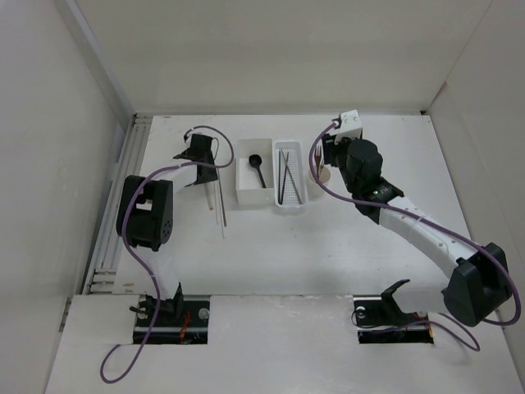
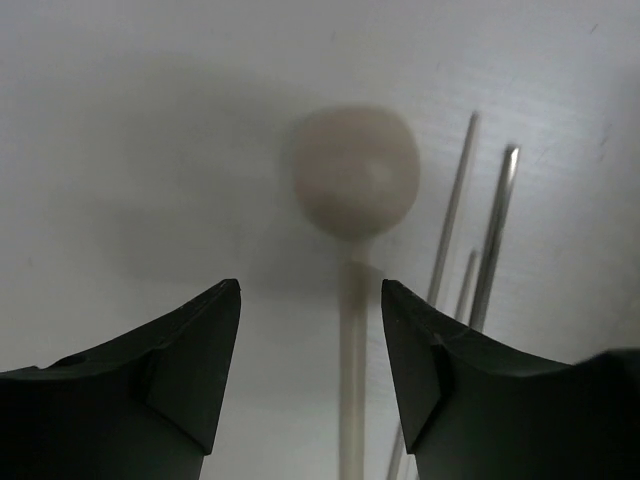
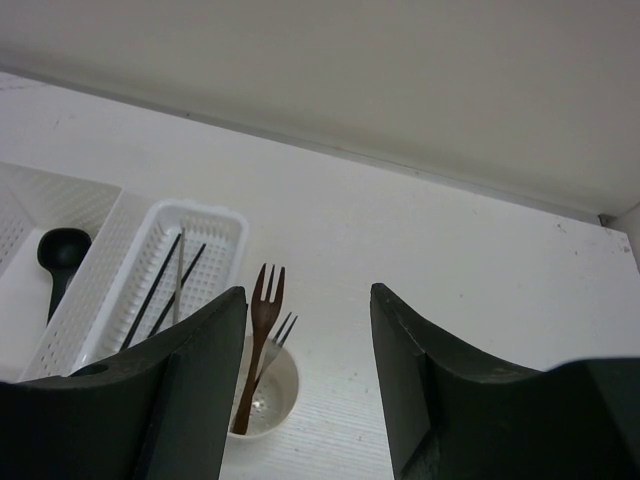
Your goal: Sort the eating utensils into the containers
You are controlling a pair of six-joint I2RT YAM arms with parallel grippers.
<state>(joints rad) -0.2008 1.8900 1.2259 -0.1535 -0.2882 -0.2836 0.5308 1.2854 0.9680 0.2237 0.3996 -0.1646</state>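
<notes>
My left gripper is open and empty, low over the table left of the white square box. In the left wrist view a beige spoon lies flat, its handle running between my open fingers; pale chopsticks lie just to its right. They also show in the top view. A black spoon lies in the box. Dark chopsticks lie in the perforated tray. My right gripper is open and empty above the cream cup, which holds a brown fork and a second fork.
White walls enclose the table at the back and both sides. A railed strip runs along the left edge. Purple cables loop off both arms. The box, tray and black spoon show at left in the right wrist view.
</notes>
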